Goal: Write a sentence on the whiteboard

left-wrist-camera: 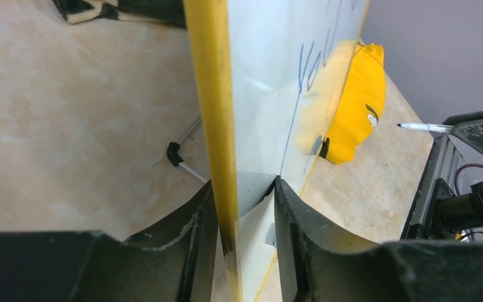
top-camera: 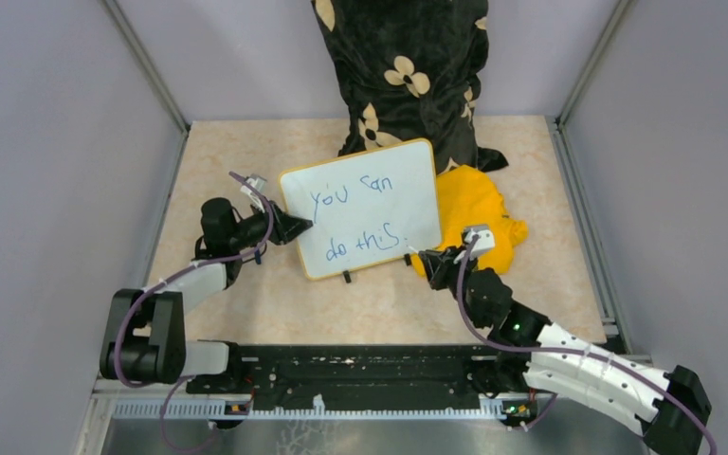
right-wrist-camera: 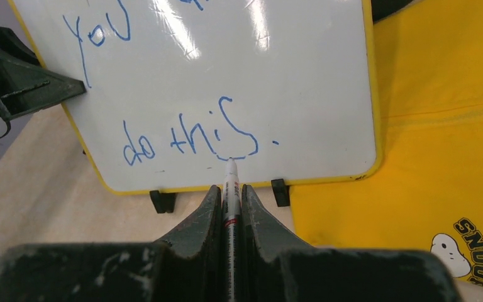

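The sentence (right-wrist-camera: 188, 141) seems finished. Our right gripper (right-wrist-camera: 229, 189) clamps the marker (right-wrist-camera: 229, 220); our left gripper (left-wrist-camera: 244, 184) straddles the whiteboard (top-camera: 417, 213) edge, and we cannot tell its grip. Next we lift the marker away.

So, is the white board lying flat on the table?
No, the board stands upright, with the left pincer around its side edge.

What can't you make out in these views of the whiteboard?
Whether the marker tip touches the whiteboard: right wrist view, too fine to judge.
Print on the yellow cloth: cut off by the cloth's lower edge in the right wrist view.
Whether the left gripper clamps the whiteboard: left wrist view, reflections blur the gap.
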